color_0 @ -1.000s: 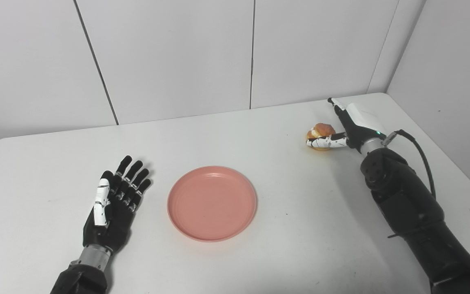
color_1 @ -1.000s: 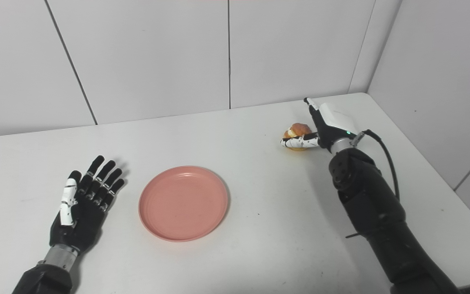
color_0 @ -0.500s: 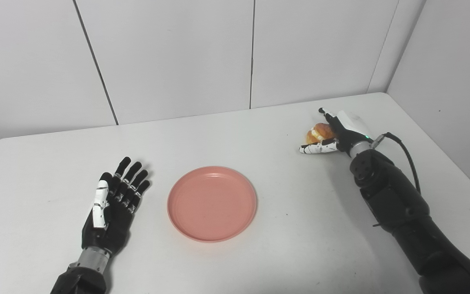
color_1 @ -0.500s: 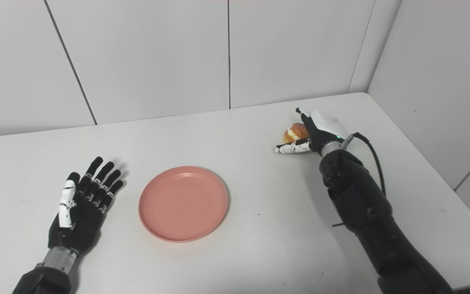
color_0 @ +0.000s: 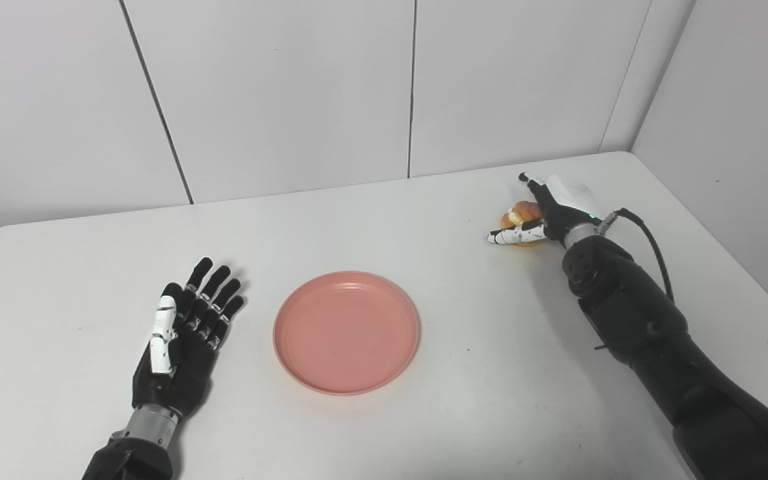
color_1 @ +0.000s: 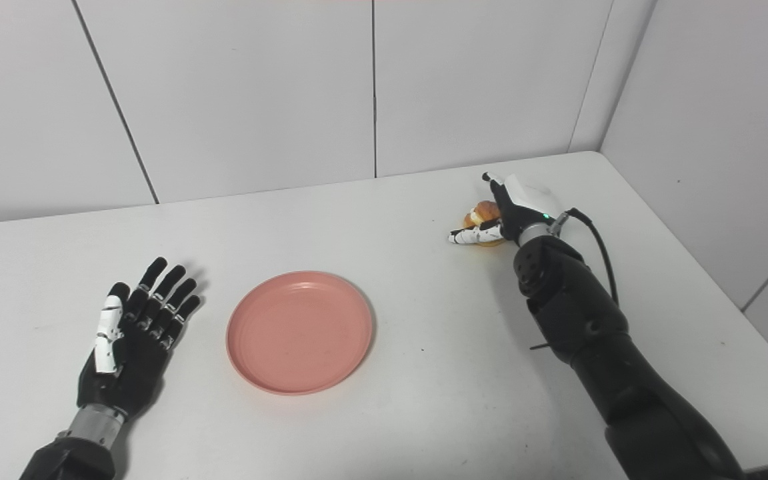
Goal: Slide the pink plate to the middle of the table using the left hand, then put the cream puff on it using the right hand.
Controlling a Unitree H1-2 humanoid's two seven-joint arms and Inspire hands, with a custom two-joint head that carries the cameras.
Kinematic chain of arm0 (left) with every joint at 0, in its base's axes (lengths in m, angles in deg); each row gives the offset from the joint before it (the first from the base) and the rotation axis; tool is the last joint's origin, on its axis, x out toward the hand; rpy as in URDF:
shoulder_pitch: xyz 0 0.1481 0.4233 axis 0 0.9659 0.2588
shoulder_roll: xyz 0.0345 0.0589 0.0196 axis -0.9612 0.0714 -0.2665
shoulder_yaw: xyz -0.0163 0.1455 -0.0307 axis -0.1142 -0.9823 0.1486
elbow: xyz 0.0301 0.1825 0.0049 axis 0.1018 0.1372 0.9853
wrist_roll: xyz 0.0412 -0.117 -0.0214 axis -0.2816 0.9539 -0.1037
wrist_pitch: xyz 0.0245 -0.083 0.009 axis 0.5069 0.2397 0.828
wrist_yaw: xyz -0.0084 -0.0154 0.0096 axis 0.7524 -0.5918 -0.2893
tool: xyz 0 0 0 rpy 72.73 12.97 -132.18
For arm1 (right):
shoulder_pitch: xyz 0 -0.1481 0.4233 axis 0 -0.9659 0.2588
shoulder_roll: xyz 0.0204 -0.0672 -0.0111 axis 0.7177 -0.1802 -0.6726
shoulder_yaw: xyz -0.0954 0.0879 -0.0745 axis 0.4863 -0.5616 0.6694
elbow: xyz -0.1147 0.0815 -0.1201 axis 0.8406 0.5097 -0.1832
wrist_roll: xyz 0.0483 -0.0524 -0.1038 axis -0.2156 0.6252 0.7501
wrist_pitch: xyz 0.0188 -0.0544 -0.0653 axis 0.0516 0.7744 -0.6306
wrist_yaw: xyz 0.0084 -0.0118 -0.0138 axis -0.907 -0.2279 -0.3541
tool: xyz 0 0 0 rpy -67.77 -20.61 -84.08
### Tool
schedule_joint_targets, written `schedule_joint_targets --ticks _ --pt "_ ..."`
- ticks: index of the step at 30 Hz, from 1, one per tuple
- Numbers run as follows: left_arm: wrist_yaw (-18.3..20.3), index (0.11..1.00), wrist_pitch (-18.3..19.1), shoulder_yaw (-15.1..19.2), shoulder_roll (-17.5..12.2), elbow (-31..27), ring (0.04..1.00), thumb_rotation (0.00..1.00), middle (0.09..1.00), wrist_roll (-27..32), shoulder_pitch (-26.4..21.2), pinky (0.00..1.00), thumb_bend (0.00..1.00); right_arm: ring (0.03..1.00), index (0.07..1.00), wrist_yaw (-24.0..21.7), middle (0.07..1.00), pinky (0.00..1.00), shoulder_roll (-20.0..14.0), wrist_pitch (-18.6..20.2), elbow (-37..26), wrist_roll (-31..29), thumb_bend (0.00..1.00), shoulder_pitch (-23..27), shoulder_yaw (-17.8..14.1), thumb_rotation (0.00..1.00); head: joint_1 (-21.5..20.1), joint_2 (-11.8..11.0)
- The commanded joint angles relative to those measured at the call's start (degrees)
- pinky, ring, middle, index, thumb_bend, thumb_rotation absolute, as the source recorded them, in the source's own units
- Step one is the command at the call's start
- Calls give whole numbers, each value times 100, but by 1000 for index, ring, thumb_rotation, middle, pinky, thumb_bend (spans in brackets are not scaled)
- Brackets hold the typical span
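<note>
The round pink plastic plate [color_0: 347, 331] sits mid-table; the small golden cream puff [color_0: 521, 214] lies far right, inside the black-and-white right hand [color_0: 547, 215], whose spread fingers cup it; close softly, don't squash; the black left hand [color_0: 184, 331] rests flat and empty.

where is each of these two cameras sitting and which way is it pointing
Left eye view: on the head, looking down at the white table; left hand and right hand rise from the bottom edge.
Right eye view: just beside it, same aim, scene shifted leftward.
Shared: pink plate, cream puff.
</note>
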Motion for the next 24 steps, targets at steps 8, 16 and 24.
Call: schedule_joint_targets --ticks 8,16,24 --pt "-238 980 451 -63 -37 253 978 1000 980 -182 359 1000 368 423 725 530 514 332 -154 -296 235 95 679 215 140 133 16 8" --pt "-255 980 478 -82 -32 200 979 1000 981 -179 371 1000 365 408 491 347 485 333 -200 45 195 88 501 256 273 137 37 41" --pt "-275 981 484 -72 -29 193 977 1000 981 -175 370 1000 363 421 491 212 495 344 -205 348 29 161 493 237 316 142 36 61"
